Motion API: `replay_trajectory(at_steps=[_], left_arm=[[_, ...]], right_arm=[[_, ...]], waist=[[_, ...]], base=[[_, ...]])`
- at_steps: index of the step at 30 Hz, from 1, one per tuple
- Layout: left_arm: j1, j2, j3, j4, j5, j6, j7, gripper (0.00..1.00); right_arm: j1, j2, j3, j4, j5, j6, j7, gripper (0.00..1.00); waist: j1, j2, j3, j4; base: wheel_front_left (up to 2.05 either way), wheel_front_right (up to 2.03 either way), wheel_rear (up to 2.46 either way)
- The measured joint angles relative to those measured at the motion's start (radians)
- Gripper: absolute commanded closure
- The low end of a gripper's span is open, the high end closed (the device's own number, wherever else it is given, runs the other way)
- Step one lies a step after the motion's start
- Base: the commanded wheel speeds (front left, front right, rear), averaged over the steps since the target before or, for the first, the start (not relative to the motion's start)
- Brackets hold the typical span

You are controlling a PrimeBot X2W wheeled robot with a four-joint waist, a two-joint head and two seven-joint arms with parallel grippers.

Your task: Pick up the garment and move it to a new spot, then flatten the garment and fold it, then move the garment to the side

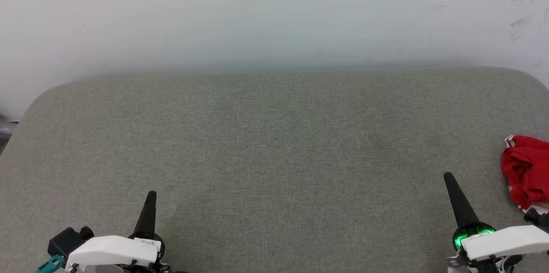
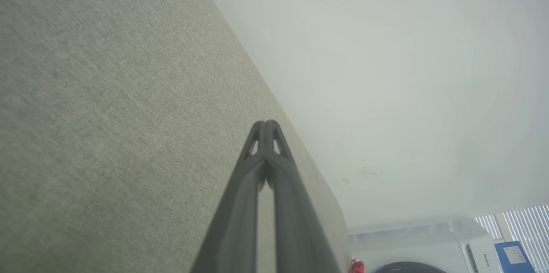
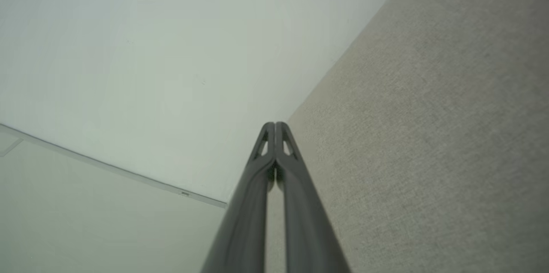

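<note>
The red garment [image 1: 526,171] lies bunched up at the far right edge of the grey-green fabric table [image 1: 274,144], with striped trim showing at its top and bottom; a sliver of the garment [image 2: 356,265] peeks in at the bottom of the left wrist view. My right gripper [image 1: 449,175] is shut and empty, a short way to the left of the garment and apart from it. At the lower left my left gripper [image 1: 151,194] is shut too, holding nothing. Both wrist views show fingertips pressed together: left gripper [image 2: 266,123], right gripper [image 3: 274,124].
A pale wall [image 1: 274,15] rises right behind the table's far edge. A white appliance [image 2: 429,247] and a blue box [image 2: 512,256] stand beyond the table's right end. The table has rounded corners at far left and far right.
</note>
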Motion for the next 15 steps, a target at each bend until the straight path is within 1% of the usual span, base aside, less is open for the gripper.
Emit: replay_trajectory(at_steps=[15], left_arm=[[-0.022,-0.003,0.012,0.003,-0.146,-0.009,0.036,1.00]], right_arm=[[-0.038,0.000,-0.009,0.040,0.146,0.000,0.009,1.00]], waist=[[0.0000,0.0000,0.004,0.003]], base=[[0.00,0.00,0.00]])
